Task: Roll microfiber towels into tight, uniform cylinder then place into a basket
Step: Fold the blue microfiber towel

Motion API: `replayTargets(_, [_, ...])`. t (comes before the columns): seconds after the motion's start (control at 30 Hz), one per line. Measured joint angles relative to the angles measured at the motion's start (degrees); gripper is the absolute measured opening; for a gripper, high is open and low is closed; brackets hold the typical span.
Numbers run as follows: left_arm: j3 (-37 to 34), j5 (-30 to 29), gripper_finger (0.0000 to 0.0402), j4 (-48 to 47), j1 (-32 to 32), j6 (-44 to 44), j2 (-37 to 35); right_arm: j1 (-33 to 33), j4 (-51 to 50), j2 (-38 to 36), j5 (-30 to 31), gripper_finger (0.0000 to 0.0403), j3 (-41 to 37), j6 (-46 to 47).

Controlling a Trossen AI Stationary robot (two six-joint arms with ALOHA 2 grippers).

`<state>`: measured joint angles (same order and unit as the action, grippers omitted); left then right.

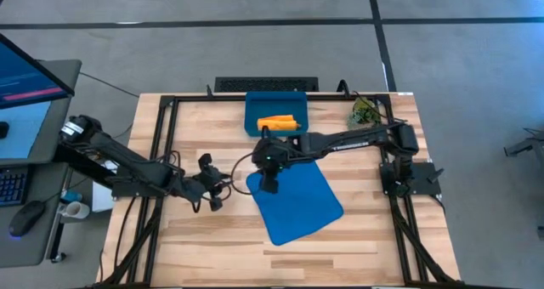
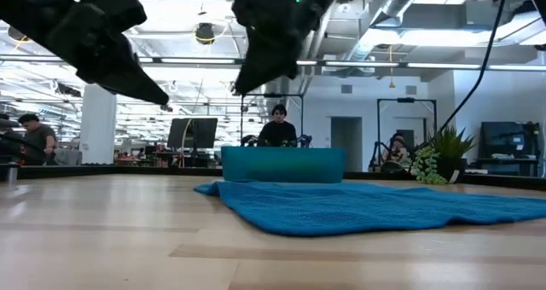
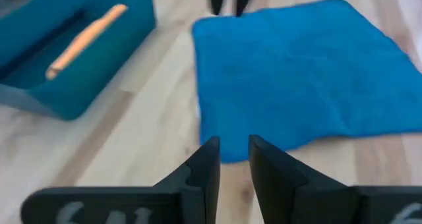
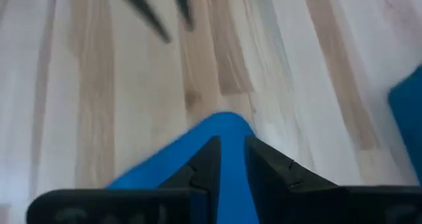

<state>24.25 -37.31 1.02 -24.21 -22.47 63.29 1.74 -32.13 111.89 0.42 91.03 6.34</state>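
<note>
Beside the basket (image 1: 252, 106): two towels counted. One orange towel (image 1: 278, 122), rolled, lies inside it; one blue towel (image 1: 296, 200) lies flat and unrolled on the table (image 1: 195, 238), just past the basket's near wall. Right gripper (image 1: 269, 185) hangs over the blue towel's basket-side corner, fingers narrowly parted, empty. Left gripper (image 1: 214, 202) hovers off the towel's edge over bare wood, narrowly parted, empty. One plant (image 1: 364, 113) stands by the basket.

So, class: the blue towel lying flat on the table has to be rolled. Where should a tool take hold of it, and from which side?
Probably at the blue towel's corner nearest the basket, below the right tool, coming down from above. It lies flat and spread, so only an edge or corner gives something to pinch.
</note>
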Motion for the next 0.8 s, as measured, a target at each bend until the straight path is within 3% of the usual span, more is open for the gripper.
replayTargets(0.17, [-0.02,-0.46,0.0091,0.96,2.69,3.37,0.52,0.0,-5.77,-1.04,1.07,0.0091,-0.12,-4.65])
replayTargets(0.43, [-0.02,1.41,0.0169,4.64,6.44,0.76,4.49,-0.87,-14.73,-1.65,4.54,0.0091,-0.51,-5.4])
replayTargets(0.63, [0.07,7.35,0.0197,14.98,9.68,2.11,12.95,-1.76,-18.9,-1.65,4.57,0.0091,-0.51,-6.8])
replayTargets(0.8, [0.28,8.18,0.0199,23.41,13.01,0.87,21.51,-2.76,-21.91,-1.65,4.5,0.0091,-0.51,-9.76])
